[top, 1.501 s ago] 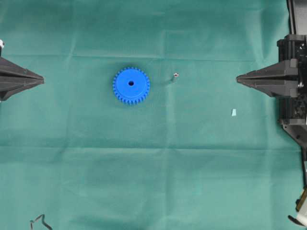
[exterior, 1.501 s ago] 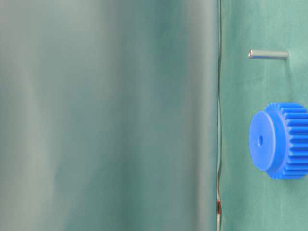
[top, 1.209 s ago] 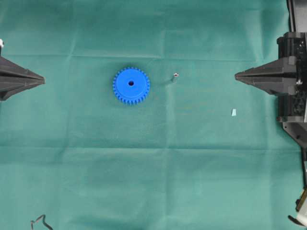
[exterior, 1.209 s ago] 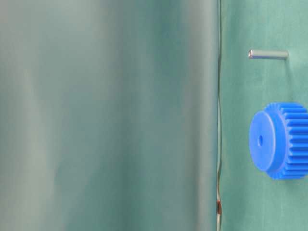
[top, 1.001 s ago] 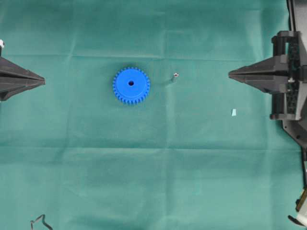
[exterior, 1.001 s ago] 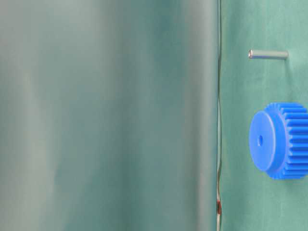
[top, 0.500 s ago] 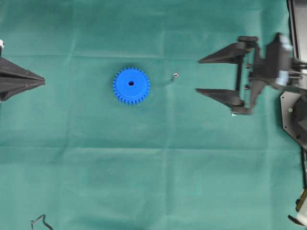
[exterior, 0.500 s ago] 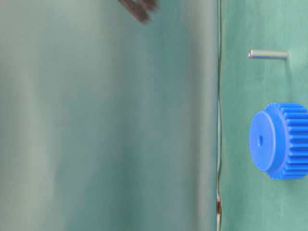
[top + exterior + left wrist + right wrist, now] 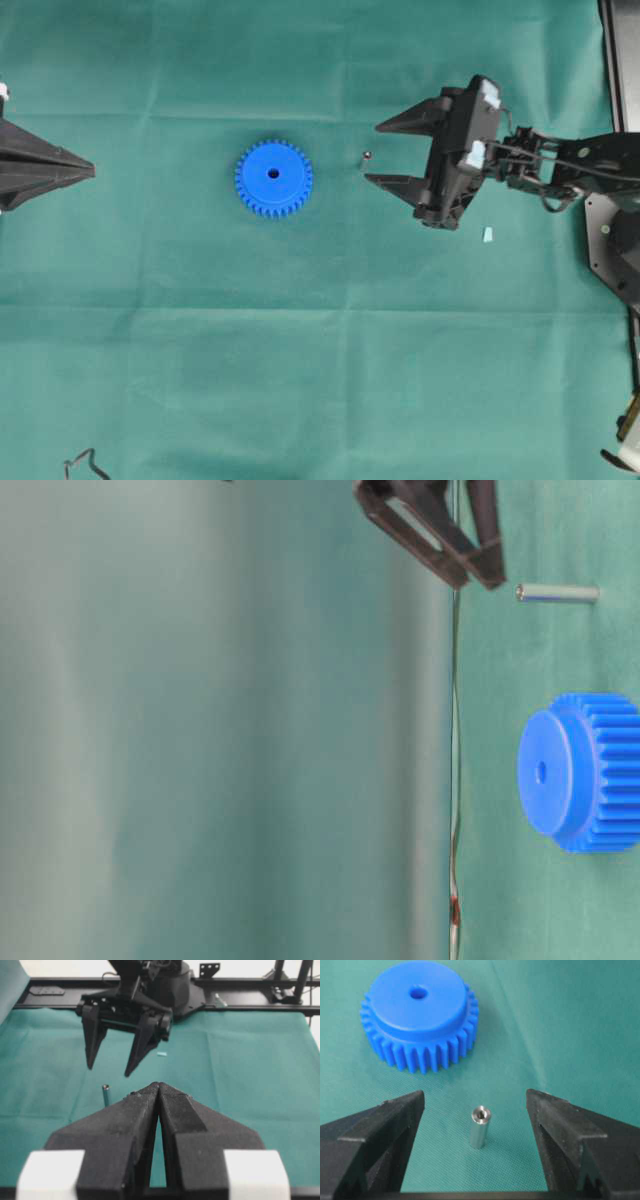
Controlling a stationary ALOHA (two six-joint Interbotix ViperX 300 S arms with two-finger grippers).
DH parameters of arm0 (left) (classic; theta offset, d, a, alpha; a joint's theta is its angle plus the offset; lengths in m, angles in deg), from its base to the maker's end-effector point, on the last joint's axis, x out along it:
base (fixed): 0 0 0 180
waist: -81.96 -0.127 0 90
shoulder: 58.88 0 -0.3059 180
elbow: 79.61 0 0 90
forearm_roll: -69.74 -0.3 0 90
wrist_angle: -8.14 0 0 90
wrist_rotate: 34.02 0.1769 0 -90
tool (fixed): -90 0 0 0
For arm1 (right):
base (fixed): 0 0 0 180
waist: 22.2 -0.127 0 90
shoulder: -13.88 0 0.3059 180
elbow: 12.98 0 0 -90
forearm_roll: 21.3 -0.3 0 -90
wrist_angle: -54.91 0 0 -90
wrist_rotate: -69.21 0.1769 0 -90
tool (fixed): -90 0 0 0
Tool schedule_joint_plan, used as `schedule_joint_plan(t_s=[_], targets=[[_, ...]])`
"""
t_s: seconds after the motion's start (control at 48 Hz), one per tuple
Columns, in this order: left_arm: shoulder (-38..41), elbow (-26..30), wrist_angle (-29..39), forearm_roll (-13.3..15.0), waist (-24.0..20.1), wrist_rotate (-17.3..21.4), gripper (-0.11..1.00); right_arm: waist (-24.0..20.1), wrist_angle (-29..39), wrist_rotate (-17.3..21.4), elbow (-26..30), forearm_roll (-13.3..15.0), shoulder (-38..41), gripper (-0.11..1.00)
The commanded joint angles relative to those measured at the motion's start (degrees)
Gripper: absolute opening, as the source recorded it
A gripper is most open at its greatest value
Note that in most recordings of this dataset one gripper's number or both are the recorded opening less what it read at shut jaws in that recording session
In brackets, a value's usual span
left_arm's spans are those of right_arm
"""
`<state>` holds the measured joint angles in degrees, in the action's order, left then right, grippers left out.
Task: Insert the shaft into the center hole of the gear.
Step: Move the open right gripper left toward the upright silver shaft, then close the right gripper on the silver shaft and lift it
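Left end effector [image 9: 88,171]: at the far left edge of the overhead view, well apart from the gear; fingers pressed together to a point, nothing between them
Gear [image 9: 274,179]: bright blue, lying flat on the green tabletop [image 9: 320,380], toothed rim all round, flat face up
Center hole [image 9: 273,174]: small dark round opening in the middle of the gear face, unfilled
Shaft [image 9: 367,156]: small silvery pin standing upright on the tabletop, to the right of the gear and apart from it; shiny round end up
Right end effector [image 9: 370,152]: right of the gear, fingers spread wide, tips pointing toward the gear; the shaft stands between the two fingertips, touching neither
Right wrist view: shaft [image 9: 480,1126] upright midway between the two dark fingers [image 9: 380,1125], gear [image 9: 419,1015] beyond it
Pale chip [image 9: 487,234]: small blue-white piece on the tabletop, far right of the gear, below the right arm
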<state>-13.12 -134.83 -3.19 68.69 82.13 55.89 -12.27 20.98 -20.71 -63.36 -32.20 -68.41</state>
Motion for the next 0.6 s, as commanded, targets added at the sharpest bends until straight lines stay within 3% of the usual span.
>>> schedule_joint_plan(t_s=[0.0,0.438,0.584], targets=[[0.4,1.2,-0.3,-0.2,-0.1,0.1,0.0,0.3,-2.0,0.2,1.5,-0.6,1.9,0.83],[0.4,1.2,0.3,-0.2,-0.1,-0.2,0.0,0.5,-4.3,0.2,3.1,-2.8,8.8,0.83],[0.4,1.2,0.4,-0.1,-0.1,-0.2,0.0,0.5,-4.3,0.2,2.8,-2.8,8.7,0.76]])
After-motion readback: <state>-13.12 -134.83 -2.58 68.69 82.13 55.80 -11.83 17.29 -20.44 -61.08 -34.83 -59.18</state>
